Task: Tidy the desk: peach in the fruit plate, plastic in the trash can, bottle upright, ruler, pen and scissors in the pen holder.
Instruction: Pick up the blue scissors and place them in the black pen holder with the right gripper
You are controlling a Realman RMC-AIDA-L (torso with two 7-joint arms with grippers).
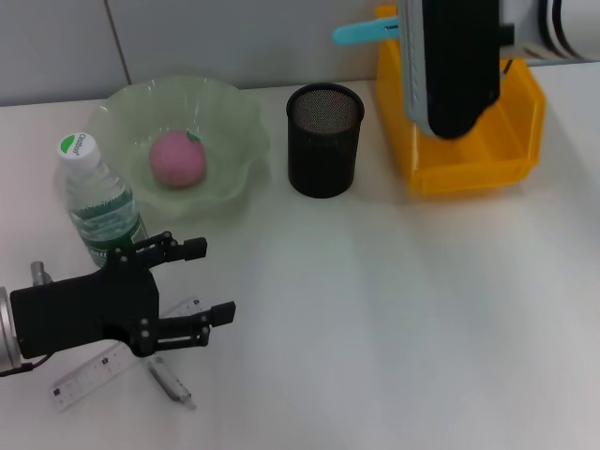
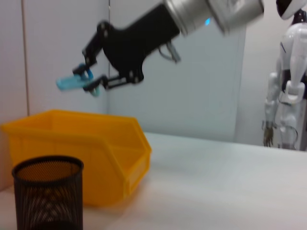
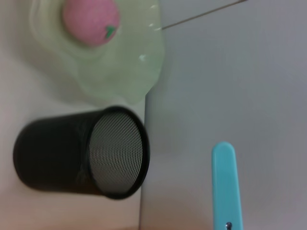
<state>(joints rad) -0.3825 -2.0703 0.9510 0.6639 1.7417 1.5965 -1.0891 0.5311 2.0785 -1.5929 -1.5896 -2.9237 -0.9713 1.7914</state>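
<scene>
The pink peach [image 1: 178,157] lies in the pale-green fruit plate [image 1: 239,127] at the back left. In front of the plate the bottle [image 1: 98,202] stands upright. My left gripper [image 1: 202,281] is open, low over the desk [image 1: 403,319] beside the bottle. The transparent ruler [image 1: 89,373] and the grey pen [image 1: 172,382] lie flat under and just in front of it. My right gripper [image 2: 89,80] is shut on the scissors [image 2: 72,82], held high by the trash can [image 1: 469,141], right of the pen holder [image 1: 323,139]. The light-blue blade cover [image 1: 361,33] points left. The plastic is out of view.
A wall runs close behind the plate, the pen holder and the trash can. A white robot figure [image 2: 288,86] stands far off beyond the desk. Bare white tabletop spreads across the middle and the right front.
</scene>
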